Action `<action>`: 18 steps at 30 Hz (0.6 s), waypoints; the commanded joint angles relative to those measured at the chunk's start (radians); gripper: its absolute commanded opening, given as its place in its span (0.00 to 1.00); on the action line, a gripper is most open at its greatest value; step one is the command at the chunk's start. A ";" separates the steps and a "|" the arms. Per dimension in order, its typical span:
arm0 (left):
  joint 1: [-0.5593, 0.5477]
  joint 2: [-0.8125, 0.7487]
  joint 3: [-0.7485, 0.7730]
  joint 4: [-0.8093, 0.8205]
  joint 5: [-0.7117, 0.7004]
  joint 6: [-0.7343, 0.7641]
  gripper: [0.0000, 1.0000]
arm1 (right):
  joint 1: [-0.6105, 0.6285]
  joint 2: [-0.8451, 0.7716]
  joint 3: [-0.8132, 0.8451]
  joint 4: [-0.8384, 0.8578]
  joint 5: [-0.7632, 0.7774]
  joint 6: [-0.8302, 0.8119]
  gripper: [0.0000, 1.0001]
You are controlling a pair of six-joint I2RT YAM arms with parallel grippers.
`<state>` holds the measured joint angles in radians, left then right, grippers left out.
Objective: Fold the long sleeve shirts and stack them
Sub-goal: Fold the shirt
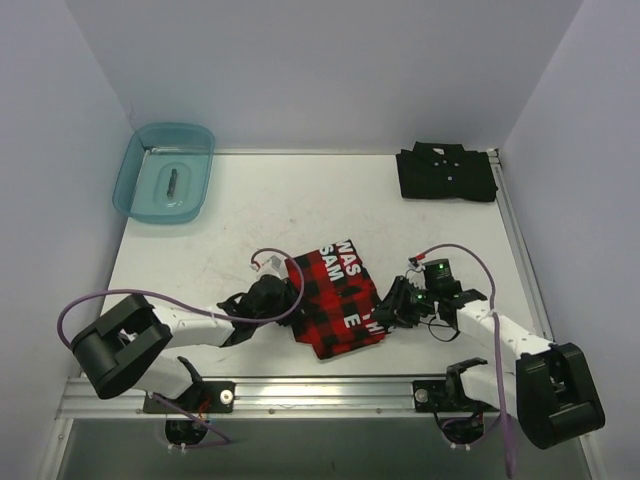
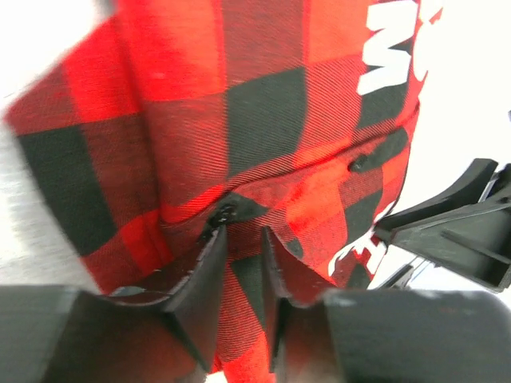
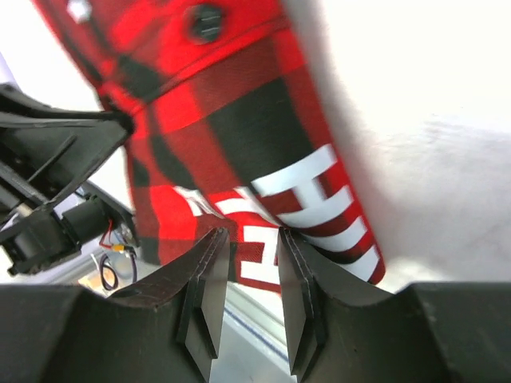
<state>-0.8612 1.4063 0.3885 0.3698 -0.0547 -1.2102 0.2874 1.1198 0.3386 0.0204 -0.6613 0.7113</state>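
**Observer:** Where is the shirt you're working on?

**Me:** The plaid shirt is at the near middle of the table, between my 2 arms. It is gathered into a compact folded block with the white lettering facing up. The black shirt lies folded at the far right corner, well apart from it.

**Observer:** And your jaws?

**Me:** My left gripper is opening at the block's left side, with no cloth held between the fingers. My right gripper is part open at the lettered edge at the right side, with red fabric showing between the fingers. That makes 2 grippers at 1 shirt, on opposite sides.

**Observer:** What step is this?

**Me:** My read is that the fold is about done. What's left is more folding and tidying where it lies, before carrying the block to the black shirt and stacking it there.

**Observer:** How do you do the carry well?

**Me:**
- Raise both sides together and level.
- Hold the gap between my jaws constant, so the block neither sags nor gets pulled open.
- Check that every layer is caught. The wrist views don't show whether the bottom layers will be in the pinch.
- Land square on the black shirt with edges matched, then let go on both sides at once.
- The main risk is a sleeve slipping out on the way.

The teal bin at the far left is off that path.
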 commanded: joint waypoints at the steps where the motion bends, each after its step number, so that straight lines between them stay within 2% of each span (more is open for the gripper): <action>1: -0.019 -0.035 0.064 -0.029 0.021 0.086 0.36 | -0.004 -0.092 0.082 -0.126 -0.004 -0.053 0.31; 4: -0.085 -0.099 0.163 -0.162 -0.023 0.162 0.46 | 0.015 -0.138 0.134 -0.178 -0.015 -0.055 0.32; 5: -0.102 -0.116 0.209 -0.234 -0.048 0.181 0.47 | 0.024 -0.147 0.155 -0.188 -0.020 -0.053 0.32; 9: -0.183 -0.171 0.262 -0.318 -0.050 0.228 0.48 | 0.084 -0.175 0.174 -0.197 -0.008 -0.021 0.32; 14: -0.237 -0.107 0.245 -0.325 0.094 0.262 0.46 | 0.139 -0.157 0.139 -0.169 -0.011 0.022 0.32; 18: -0.243 0.020 0.231 -0.321 0.191 0.279 0.42 | 0.142 -0.114 0.074 -0.148 -0.003 0.024 0.31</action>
<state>-1.0985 1.3537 0.6338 0.0952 0.0349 -0.9730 0.4263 0.9764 0.4545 -0.1192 -0.6621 0.7177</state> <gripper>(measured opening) 0.428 0.317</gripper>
